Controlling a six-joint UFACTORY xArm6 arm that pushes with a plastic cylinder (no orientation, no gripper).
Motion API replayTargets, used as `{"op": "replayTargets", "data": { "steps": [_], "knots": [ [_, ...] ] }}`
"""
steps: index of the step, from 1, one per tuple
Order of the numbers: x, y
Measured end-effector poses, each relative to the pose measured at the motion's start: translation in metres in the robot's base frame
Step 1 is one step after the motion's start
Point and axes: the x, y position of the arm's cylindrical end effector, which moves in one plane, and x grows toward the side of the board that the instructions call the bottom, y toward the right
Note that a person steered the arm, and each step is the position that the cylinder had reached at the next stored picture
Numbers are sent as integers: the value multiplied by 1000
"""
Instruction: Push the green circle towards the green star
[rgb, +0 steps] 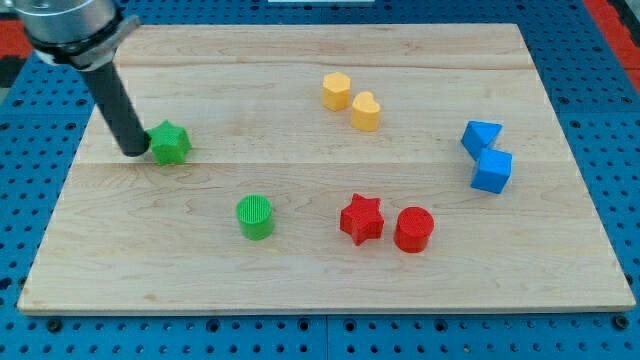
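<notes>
Far left, our tip (137, 152) touches the green star (171, 143); no pincer fitted, and we judge the light, slippery green circle (255, 216) wants a near-right shove.

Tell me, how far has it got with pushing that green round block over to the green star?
Nothing looks done yet: the green circle sits well apart from the green star, lower and toward the view's right. In hand: my tip rests beside the star's left edge, far from the circle. Left: bring the tip round to the circle's lower right side and push it up and leftward to the star.
</notes>
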Motion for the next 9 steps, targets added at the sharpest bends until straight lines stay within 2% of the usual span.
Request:
{"op": "replayTargets", "data": {
  "steps": [1,3,4,7,8,9],
  "knots": [
    [0,20],
    [113,21],
    [143,41],
    [143,149],
    [133,161],
    [115,145]
  ]
}}
